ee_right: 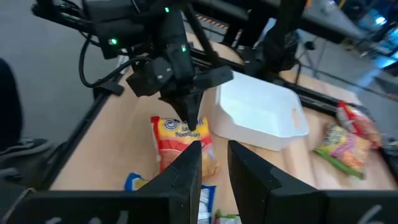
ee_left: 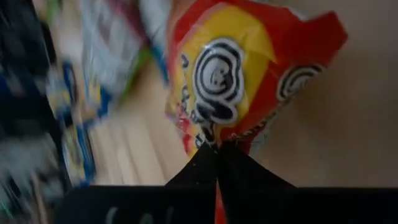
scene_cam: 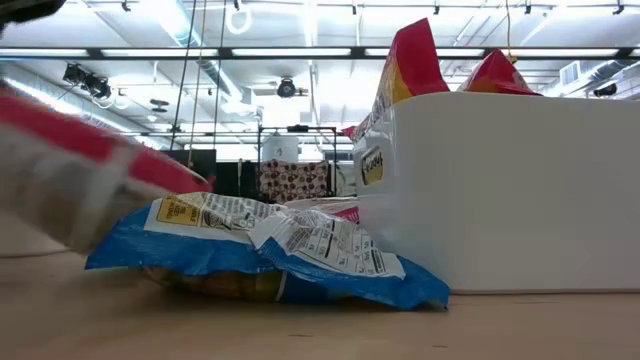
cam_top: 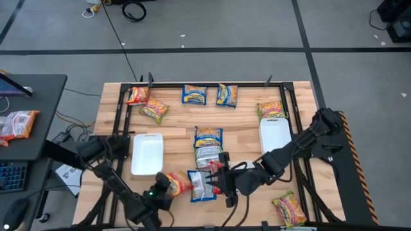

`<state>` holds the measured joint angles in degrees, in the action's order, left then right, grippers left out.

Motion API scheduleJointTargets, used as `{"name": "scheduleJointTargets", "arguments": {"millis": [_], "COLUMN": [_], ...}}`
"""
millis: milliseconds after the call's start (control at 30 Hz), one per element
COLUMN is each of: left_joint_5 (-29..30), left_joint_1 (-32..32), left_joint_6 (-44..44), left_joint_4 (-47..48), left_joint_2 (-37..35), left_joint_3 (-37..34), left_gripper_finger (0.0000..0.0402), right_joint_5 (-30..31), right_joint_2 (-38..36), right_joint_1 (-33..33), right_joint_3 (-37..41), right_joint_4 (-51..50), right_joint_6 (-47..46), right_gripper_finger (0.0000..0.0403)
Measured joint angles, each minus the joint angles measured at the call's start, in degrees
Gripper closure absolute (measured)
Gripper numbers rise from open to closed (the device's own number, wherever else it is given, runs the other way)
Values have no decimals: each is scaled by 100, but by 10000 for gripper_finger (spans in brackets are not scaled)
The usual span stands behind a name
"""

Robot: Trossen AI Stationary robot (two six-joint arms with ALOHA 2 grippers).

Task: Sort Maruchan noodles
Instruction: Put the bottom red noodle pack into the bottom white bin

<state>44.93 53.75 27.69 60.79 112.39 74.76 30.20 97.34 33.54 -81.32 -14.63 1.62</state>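
Observation:
My left gripper (cam_top: pixel 166 185) is at the table's near edge, shut on a red-and-yellow noodle packet (cam_top: pixel 178 183), which fills the left wrist view (ee_left: pixel 230 74). My right gripper (cam_top: pixel 217 181) is nearly shut just right of it, next to a blue-and-yellow packet (cam_top: pixel 201 187) lying flat on the wood. In the right wrist view the nearly shut fingers (ee_right: pixel 214 165) point at the red-and-yellow packet (ee_right: pixel 180 146) and at the left gripper (ee_right: pixel 189 124) above it. More packets lie in the table's middle (cam_top: pixel 208 136) and along its far edge (cam_top: pixel 194 94). My left gripper pinches the red-and-yellow packet by its crimped end edge (ee_left: pixel 214 138) between the two shut fingers. The fingers (ee_right: pixel 191 118) come from above, pointing down, at the end toward the white tray. The packet slants down below them; whether its low end touches the table I cannot tell.
Two white trays sit on the table, one left of centre (cam_top: pixel 147 154) and one to the right (cam_top: pixel 275 135). Loose packets lie at the far left (cam_top: pixel 154 110), the far right (cam_top: pixel 271 109) and the near right corner (cam_top: pixel 289 210). A black frame rims the table.

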Motion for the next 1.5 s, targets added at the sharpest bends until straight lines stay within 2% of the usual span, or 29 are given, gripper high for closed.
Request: {"name": "scheduleJointTargets", "arguments": {"millis": [100, 300, 433, 567, 667, 767, 933, 1067, 1233, 1367, 1433, 1500], "left_joint_5": [-523, -1643, -1962, -1582, -1191, -672, 315, 462, 321, 269, 364, 758], "left_joint_1": [-145, -315, -449, -500, -466, -456, -547, -913, -1606, -2185, -2383, -2510], "left_joint_6": [610, 1238, 1793, 2779, 3722, 4707, 6106, 6467, 6454, 6026, 5857, 5871], "left_joint_4": [696, 1107, 1429, 1658, 1819, 2149, 2643, 2630, 2493, 2388, 2349, 2274], "left_joint_2": [-26, -104, -298, -755, -1138, -1458, -1653, -1652, -1655, -1848, -2019, -2254], "left_joint_3": [485, 1206, 1522, 1657, 1659, 1661, 1662, 1662, 1739, 1959, 1972, 1943], "left_gripper_finger": [398, 400, 400, 401, 401, 401, 401, 401, 399, 399, 400, 400], "right_joint_5": [149, 172, 174, 265, 624, 1084, 1251, 1109, 489, 385, 617, 1328], "right_joint_2": [0, -2, -2, -4, -4, -4, -4, -4, -4, -3, -3, -4], "right_joint_1": [95, 279, 423, 579, 760, 881, 922, 870, 468, 201, 233, 391], "right_joint_3": [0, 0, 0, 0, 0, 0, 0, 0, 0, 0, 0, 30], "right_joint_4": [0, -250, -551, -1025, -1366, -1650, -1786, -1794, -1599, -1189, -1104, -1062], "right_joint_6": [95, 189, 40, -301, -809, -1739, -3609, -4496, -4044, -3046, -2307, -1893], "right_gripper_finger": [320, 310, 285, 253, 231, 222, 222, 218, 195, 171, 166, 167]}}
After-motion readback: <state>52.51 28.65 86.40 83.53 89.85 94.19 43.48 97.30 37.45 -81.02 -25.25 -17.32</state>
